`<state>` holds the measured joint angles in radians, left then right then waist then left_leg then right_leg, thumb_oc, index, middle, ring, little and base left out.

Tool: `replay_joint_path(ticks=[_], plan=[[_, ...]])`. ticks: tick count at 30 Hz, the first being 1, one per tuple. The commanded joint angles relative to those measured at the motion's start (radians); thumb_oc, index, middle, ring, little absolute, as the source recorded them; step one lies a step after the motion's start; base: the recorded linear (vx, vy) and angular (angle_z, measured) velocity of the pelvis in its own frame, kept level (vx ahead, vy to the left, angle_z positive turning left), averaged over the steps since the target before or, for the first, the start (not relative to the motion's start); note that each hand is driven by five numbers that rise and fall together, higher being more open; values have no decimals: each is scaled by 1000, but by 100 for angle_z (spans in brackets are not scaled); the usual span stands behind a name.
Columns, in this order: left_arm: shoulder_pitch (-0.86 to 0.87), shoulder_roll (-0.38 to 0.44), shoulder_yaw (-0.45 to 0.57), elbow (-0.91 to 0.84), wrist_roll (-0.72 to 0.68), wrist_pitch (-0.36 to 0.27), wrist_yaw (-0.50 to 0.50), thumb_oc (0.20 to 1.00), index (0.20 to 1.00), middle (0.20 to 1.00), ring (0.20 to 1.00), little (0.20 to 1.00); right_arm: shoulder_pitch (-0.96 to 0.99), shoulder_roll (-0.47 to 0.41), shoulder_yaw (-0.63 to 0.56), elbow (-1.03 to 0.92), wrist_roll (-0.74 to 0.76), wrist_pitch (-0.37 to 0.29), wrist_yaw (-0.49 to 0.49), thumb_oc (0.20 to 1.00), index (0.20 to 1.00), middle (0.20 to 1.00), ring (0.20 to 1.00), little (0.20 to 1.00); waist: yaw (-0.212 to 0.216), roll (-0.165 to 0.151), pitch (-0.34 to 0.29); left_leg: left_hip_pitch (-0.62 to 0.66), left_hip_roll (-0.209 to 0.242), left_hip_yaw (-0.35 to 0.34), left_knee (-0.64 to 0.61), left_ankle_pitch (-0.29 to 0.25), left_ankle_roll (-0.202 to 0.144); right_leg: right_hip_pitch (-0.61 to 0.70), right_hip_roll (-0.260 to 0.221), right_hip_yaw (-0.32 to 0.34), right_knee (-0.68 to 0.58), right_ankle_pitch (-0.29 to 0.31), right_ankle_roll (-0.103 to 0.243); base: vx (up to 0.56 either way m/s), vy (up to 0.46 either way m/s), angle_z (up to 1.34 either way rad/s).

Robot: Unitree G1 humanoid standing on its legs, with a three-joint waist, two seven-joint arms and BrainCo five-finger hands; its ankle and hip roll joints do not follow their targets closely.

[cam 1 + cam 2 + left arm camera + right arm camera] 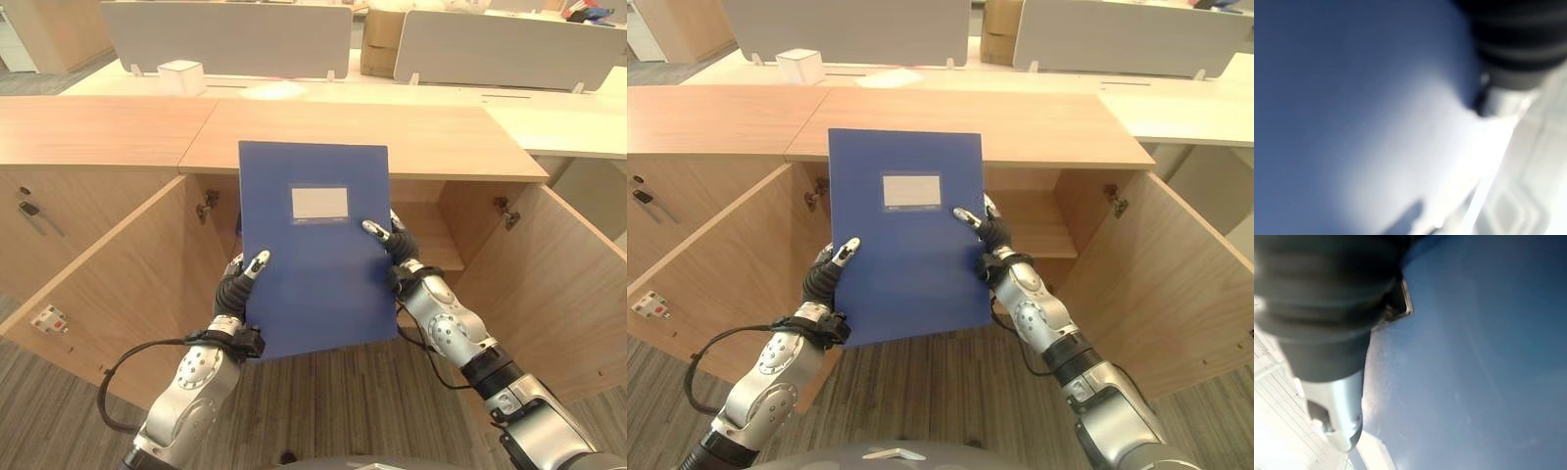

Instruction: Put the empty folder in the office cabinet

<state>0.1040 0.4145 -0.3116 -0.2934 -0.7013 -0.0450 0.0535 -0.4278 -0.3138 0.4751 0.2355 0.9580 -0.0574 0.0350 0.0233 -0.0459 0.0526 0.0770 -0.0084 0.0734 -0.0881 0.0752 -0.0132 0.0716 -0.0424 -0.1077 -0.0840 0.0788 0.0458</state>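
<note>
We hold the blue folder (312, 247) upright at centre frame, long axis vertical, left hand (238, 285) pinching one side edge, right hand (396, 244) open at the other, the open office cabinet (428, 231) directly behind it, both hands equally near

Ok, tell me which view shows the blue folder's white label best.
The left eye view: the white label sits in full on the blue folder, between the left hand and right hand before the open cabinet. The right eye view shows it about as well. Both wrist views show blue cover surface close up, no label.
</note>
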Motion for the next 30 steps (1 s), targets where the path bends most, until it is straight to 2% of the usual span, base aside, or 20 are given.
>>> replay_joint_path(ticks=[1,15,16,17,18,19,26,30], plan=[[-126,-33,-43,-64,-12,-61,-88,200,200,200,200,200,-28,56,61,-71,-40,-1,69,200,200,200,200,200,-3,-20,-22,35,31,17,1,-131,-20,32,-63,-9,-3,-72,66,0,0,0],[-118,-47,-38,-50,-4,-47,-84,200,200,200,200,200,15,75,47,-70,-48,9,59,200,200,200,200,200,-8,-16,-25,38,30,20,1,-135,-19,35,-64,-8,-3,-74,66,0,0,0],[-118,-47,-37,-47,-2,-46,-83,357,357,357,357,357,20,80,44,-70,-47,9,58,200,200,200,200,200,-9,-15,-25,38,30,20,1,-136,-19,34,-65,-7,-3,-74,67,0,0,0],[-118,-46,-35,-46,1,-45,-84,595,595,595,595,595,27,84,41,-70,-47,10,57,200,200,200,200,200,-9,-15,-25,38,30,20,1,-135,-19,35,-65,-8,-3,-74,66,0,0,0],[-118,-46,-35,-46,1,-45,-84,595,595,595,595,595,27,84,41,-70,-47,10,57,200,200,200,200,200,-9,-15,-25,38,30,20,1,-135,-19,35,-65,-8,-3,-74,66,0,0,0],[-118,-45,-32,-45,6,-45,-83,1000,1000,1000,1000,1000,31,85,38,-71,-46,8,56,200,200,200,200,200,-9,-15,-25,37,30,20,1,-135,-19,35,-65,-8,-3,-74,67,0,0,0],[-31,-35,37,-36,52,-40,-84,1000,1000,1000,1000,1000,153,79,-65,-24,-58,10,22,200,200,200,200,200,-11,-13,-20,37,28,20,1,-136,-17,35,-67,-11,-3,-73,70,0,0,0],[33,-33,95,4,138,-43,-69,1000,1000,1000,1000,1000,232,72,-124,27,-79,28,7,200,200,200,200,200,-7,-15,-16,35,25,16,1,-138,-17,35,-68,-15,-3,-74,72,0,0,0]])
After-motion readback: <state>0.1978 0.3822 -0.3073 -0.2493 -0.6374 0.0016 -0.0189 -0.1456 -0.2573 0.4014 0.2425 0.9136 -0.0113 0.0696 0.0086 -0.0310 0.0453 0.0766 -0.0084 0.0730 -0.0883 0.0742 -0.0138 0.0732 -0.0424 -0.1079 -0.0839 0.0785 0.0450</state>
